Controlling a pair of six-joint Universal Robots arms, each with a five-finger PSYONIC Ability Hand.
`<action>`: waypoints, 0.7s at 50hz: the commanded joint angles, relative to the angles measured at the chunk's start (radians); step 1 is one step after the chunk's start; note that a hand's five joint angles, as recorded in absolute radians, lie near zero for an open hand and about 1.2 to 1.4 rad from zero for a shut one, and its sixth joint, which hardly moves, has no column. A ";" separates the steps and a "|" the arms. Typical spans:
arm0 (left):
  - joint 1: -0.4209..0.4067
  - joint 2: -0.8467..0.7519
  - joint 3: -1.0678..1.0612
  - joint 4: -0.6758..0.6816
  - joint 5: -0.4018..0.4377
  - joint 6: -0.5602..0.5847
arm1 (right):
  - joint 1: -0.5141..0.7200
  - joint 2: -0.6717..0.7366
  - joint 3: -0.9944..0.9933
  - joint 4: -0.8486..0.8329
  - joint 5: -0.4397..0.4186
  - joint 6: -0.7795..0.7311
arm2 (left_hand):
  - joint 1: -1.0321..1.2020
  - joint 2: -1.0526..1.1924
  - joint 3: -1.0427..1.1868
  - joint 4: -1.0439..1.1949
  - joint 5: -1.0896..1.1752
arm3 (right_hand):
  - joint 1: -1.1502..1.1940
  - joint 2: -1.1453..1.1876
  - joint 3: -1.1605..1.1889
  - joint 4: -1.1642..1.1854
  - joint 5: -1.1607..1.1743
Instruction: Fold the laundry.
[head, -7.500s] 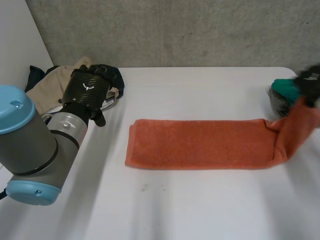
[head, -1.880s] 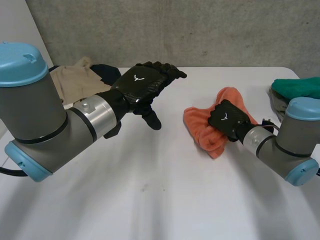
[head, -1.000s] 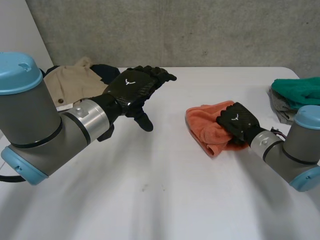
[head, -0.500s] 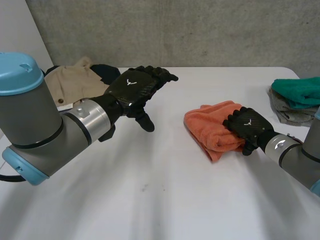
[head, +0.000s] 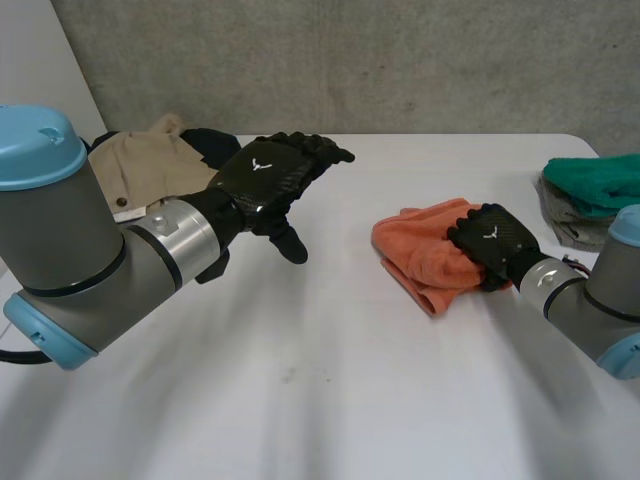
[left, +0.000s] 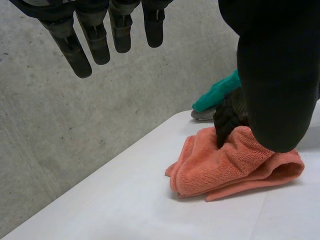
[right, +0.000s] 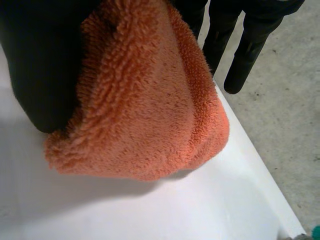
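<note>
An orange towel (head: 420, 256) lies bunched in a thick fold on the white table (head: 330, 400), right of centre. My right hand (head: 489, 242) sits over its right end, fingers curled down into the terry. In the right wrist view the towel (right: 150, 110) is gathered between the thumb (right: 40, 70) and the fingers (right: 245, 45). My left hand (head: 266, 174) hovers above the table well to the left of the towel, fingers straight and spread, holding nothing. The left wrist view shows the towel (left: 225, 167) beyond my left fingertips (left: 95, 40), with the right hand (left: 228, 118) pressing its far side.
A heap of beige and dark clothes (head: 150, 160) lies at the table's back left corner. A green cloth (head: 592, 180) rests on a grey one (head: 572, 226) at the right edge. A concrete wall (head: 400, 60) stands behind the table.
My right hand came down and moved across the table, opening somewhat, and the stretched towel is now gathered into a bunch. The left hand has moved sideways.
</note>
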 joint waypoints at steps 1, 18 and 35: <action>0.000 0.000 -0.001 0.000 0.000 0.000 | 0.001 0.035 -0.072 0.001 0.004 0.002 | 0.008 -0.009 -0.015 -0.005 -0.026 | 0.449 0.448 0.450 0.450 0.478; 0.000 0.001 0.011 0.000 0.000 0.000 | -0.090 -0.023 -0.521 -0.205 0.087 0.542 | 0.008 -0.009 -0.015 -0.005 -0.026 | 0.816 0.815 0.817 0.817 0.845; -0.029 0.021 0.022 0.017 0.000 0.000 | -0.420 0.408 -0.831 -0.285 -0.137 0.650 | 0.008 -0.009 -0.015 -0.005 -0.026 | 0.816 0.815 0.817 0.817 0.845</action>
